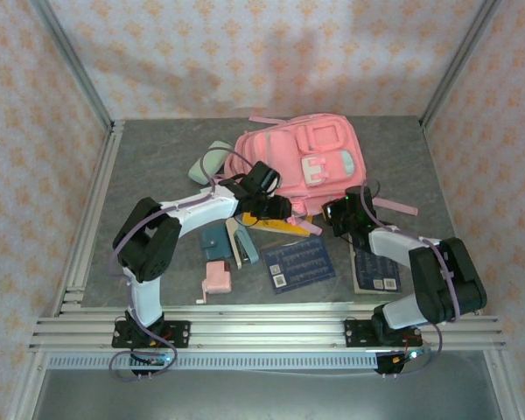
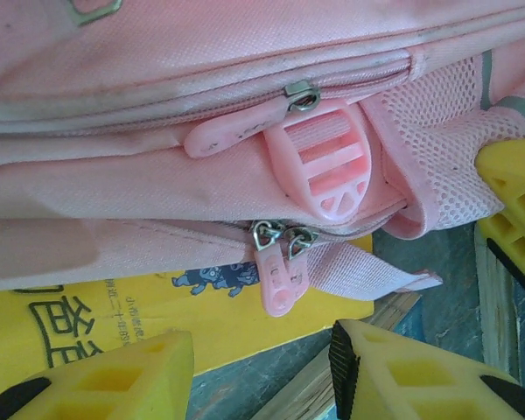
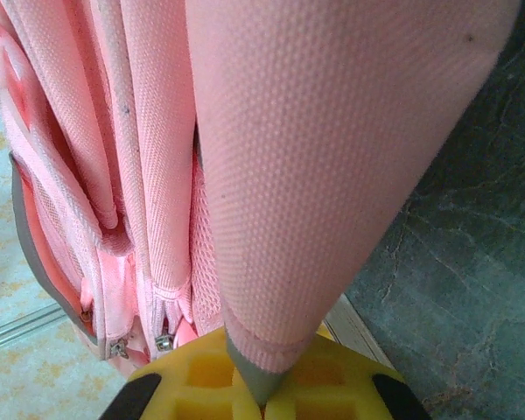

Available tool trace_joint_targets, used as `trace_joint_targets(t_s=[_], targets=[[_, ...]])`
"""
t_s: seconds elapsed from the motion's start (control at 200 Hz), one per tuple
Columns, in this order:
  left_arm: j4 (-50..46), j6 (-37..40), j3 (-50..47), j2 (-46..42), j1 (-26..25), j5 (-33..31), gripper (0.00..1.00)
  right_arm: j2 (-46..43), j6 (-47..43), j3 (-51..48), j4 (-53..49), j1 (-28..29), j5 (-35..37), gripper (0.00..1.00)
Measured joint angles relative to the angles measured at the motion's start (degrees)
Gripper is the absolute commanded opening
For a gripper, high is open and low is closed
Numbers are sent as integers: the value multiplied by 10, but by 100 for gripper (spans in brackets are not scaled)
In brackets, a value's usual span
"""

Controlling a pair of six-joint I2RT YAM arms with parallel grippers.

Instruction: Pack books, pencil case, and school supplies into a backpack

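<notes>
the sage pencil case (image 1: 206,163) waits far left beside the backpack (image 1: 297,153), with the teal case (image 1: 214,247), stapler (image 1: 242,241) and pink gadget (image 1: 216,278) near the left arm. the left gripper (image 2: 261,350) stands open and empty just before the paired zipper pulls (image 2: 278,280), likely to draw a compartment open; the yellow book (image 2: 114,319) lies partly under that edge. the right gripper (image 3: 261,385) is clamped on the edge of the backpack's pink fabric (image 3: 332,131), probably bracing the bag. a navy book (image 1: 299,264) lies nearer. grey stone-look table (image 1: 157,157), floral papered walls (image 1: 245,52)
</notes>
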Motion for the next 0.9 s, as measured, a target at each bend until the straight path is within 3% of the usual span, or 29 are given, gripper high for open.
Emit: trace_joint_targets(t_s=[0.631, 0.901], targets=[[8, -8, 30, 68, -23, 8, 45, -4, 11, 4, -4, 0, -15, 0], [3, -8, 36, 71, -23, -4, 32, -4, 11, 4, -3, 0, -15, 0]])
